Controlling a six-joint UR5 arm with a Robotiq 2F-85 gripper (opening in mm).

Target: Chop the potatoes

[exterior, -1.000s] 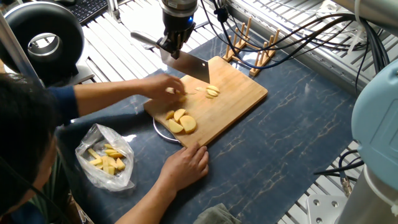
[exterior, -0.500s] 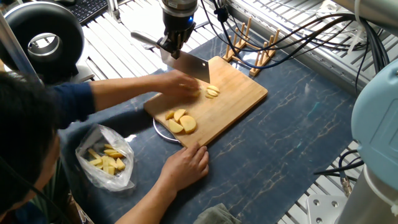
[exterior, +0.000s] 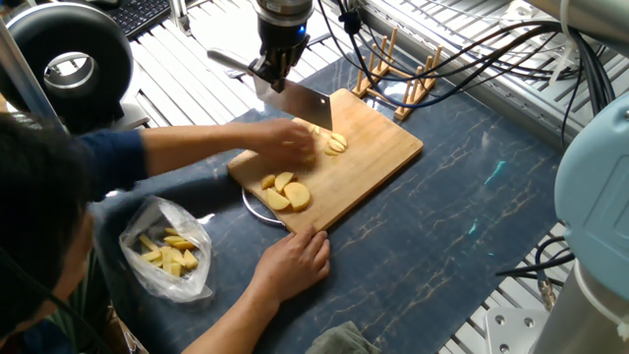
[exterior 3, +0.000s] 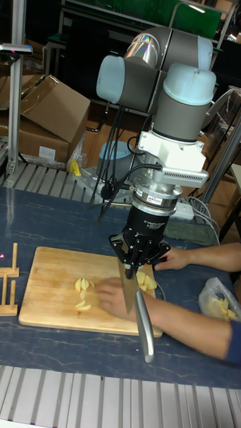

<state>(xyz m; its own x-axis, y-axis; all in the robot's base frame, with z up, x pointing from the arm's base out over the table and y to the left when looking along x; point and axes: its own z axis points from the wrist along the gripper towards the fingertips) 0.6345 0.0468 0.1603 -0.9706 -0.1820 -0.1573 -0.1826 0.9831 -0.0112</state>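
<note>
The pincer (exterior: pixel 272 67) is closed on a steel cleaver (exterior: pixel 298 106), blade above the pale yellow potato slices (exterior: pixel 335 144) on the bamboo board (exterior: pixel 378 147); their long axes run about 10 to 4 o'clock.

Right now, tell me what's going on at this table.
The robot arm's pincer is shut on a cleaver, holding it raised over the far edge of a wooden cutting board. A person is reaching in: one hand is arranging a few potato slices just below the blade, the other hand steadies the board's near edge. A second pile of potato pieces lies on the board, and a plastic bag with more yellow pieces sits beside it.
</note>
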